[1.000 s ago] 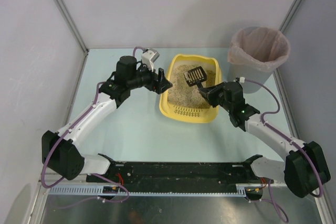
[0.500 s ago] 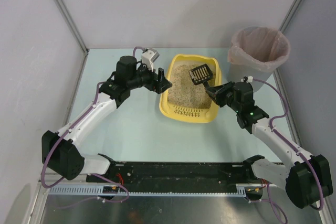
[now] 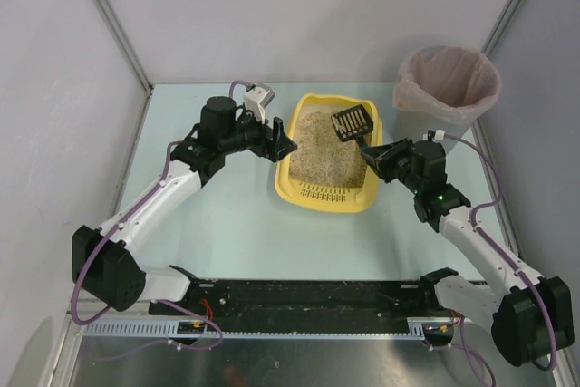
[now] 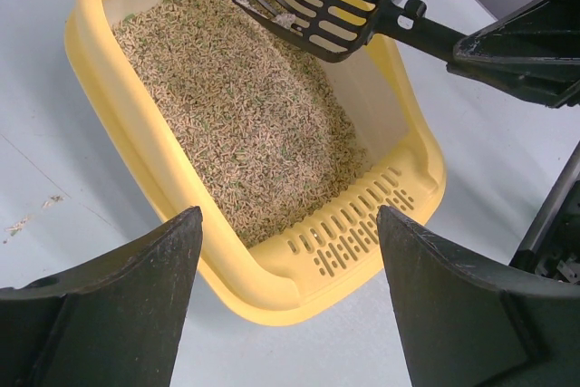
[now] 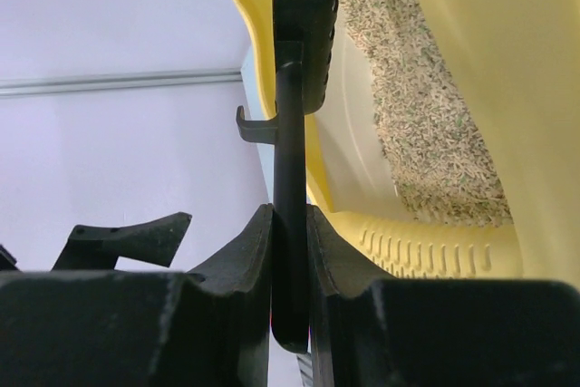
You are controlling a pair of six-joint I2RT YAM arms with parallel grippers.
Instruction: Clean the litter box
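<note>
Scoop [image 3: 352, 122], black slotted plastic, pinched by right gripper [image 3: 368, 150] over shallow yellow plastic litter box [image 3: 313, 195]; left gripper [image 3: 286, 144] wide.

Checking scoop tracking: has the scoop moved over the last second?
Yes. The scoop, held by the right gripper, has shifted right toward the bin, a little closer to the far right corner of the litter box.

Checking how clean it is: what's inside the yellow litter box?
The litter box holds beige granular litter, no obvious clumps. The black scoop, clamped in the right fingers, hangs over its far corner, covering that spot.
</note>
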